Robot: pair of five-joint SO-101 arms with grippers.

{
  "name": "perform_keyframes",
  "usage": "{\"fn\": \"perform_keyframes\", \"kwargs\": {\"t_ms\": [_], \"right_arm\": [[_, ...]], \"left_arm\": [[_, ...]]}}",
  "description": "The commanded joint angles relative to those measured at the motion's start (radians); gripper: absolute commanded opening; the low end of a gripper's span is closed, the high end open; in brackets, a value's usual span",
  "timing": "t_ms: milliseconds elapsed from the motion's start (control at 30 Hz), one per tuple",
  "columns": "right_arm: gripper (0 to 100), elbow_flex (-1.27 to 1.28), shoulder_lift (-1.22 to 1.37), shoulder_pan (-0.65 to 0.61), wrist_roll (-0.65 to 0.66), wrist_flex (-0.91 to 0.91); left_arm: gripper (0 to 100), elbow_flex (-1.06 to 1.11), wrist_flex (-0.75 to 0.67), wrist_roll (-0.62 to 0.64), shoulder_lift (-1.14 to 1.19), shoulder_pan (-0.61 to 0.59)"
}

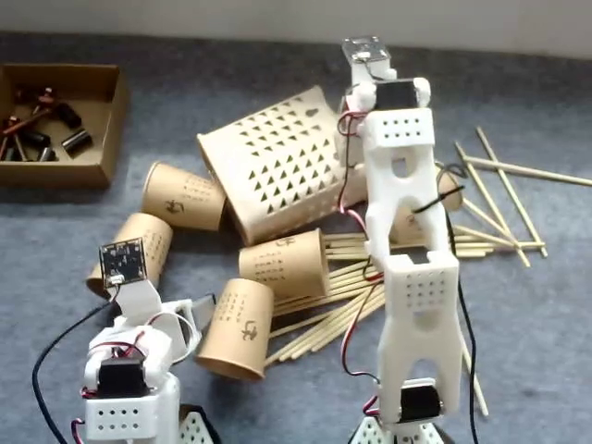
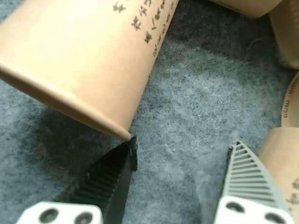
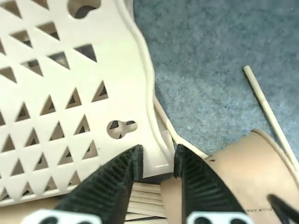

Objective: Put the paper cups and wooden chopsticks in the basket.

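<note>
The cream basket [image 1: 277,171] with triangle holes lies on its side at the middle of the grey cloth. My right gripper [image 3: 157,156] is closing its fingers around the basket's rim [image 3: 159,135], with a paper cup [image 3: 233,182] just beside it. Several brown paper cups lie tipped over: two [image 1: 182,196] [image 1: 134,248] left of the basket and two [image 1: 282,264] [image 1: 238,328] in front of it. Wooden chopsticks [image 1: 351,287] are strewn from the middle out to the right. My left gripper [image 2: 185,142] is open just above the cloth, its black finger [image 2: 119,172] touching the rim of a cup [image 2: 79,56].
A cardboard box [image 1: 102,129] with small dark parts sits at the back left. More chopsticks [image 1: 504,199] lie crossed at the far right. The right arm [image 1: 407,231] stretches over the chopstick pile. Another cup [image 2: 280,158] lies close to the left gripper's white finger.
</note>
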Motion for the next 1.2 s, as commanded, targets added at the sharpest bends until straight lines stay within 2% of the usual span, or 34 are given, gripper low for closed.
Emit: {"fn": "perform_keyframes", "kwargs": {"t_ms": [0, 133, 300, 500, 700, 967, 1167], "right_arm": [[8.7, -0.013, -0.050, -0.047, 0.012, 0.027], [8.0, 0.131, -0.189, -0.070, 0.014, 0.028], [8.0, 0.490, -0.453, -0.160, 0.018, 0.021], [8.0, 0.792, -0.737, -0.193, 0.012, -0.070], [8.0, 1.021, -0.923, -0.068, 0.012, -0.283], [7.9, 1.247, -0.934, 0.041, 0.011, -0.748], [7.8, 1.374, -0.934, 0.048, 0.011, -0.938]], "left_arm": [[30, 0.019, 0.003, 0.000, -0.018, -0.008], [30, 0.019, 0.003, 0.000, -0.018, -0.008], [30, 0.019, 0.003, 0.000, -0.018, -0.008], [30, 0.019, 0.003, 0.000, -0.018, -0.008], [30, 0.019, 0.003, 0.000, -0.018, -0.008], [30, 0.019, 0.003, 0.000, -0.018, -0.008], [30, 0.019, 0.003, 0.000, -0.018, -0.008]]}}
